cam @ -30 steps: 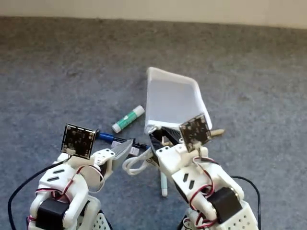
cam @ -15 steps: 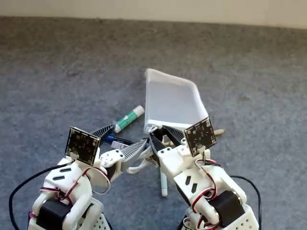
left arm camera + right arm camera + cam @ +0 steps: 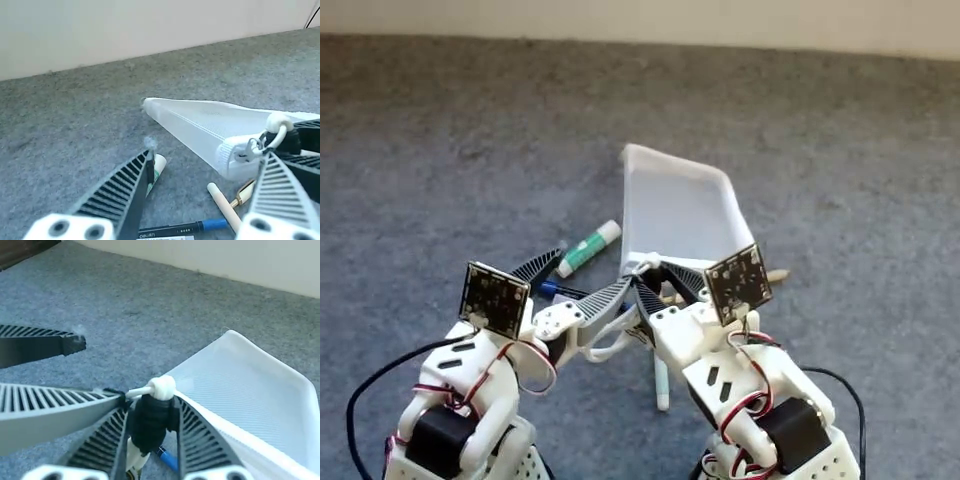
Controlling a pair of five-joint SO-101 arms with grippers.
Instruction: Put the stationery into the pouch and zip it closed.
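The white mesh pouch [image 3: 680,208] lies mid-carpet, its near end held up. My right gripper [image 3: 655,278] is shut on the pouch's near corner, by the white pull cord [image 3: 161,387]. My left gripper [image 3: 592,268] stands open just beside it; one finger [image 3: 274,186] almost touches the pouch corner [image 3: 235,154], the other [image 3: 122,192] is over the glue stick [image 3: 588,248]. A blue-and-black pen [image 3: 552,288] lies under the left gripper. A white pen [image 3: 662,385] lies between the arms. A cream pen [image 3: 223,210] lies by the pouch.
A tan, gold-tipped pen [image 3: 775,275] pokes out on the right of the right arm. Grey carpet [image 3: 440,150] covers the floor, with a pale wall [image 3: 640,18] along the far edge. Both arm bases stand close together at the near edge.
My left gripper has stayed wide open and swung forward toward the pouch corner. The right gripper has held onto the pouch, which shifted slightly.
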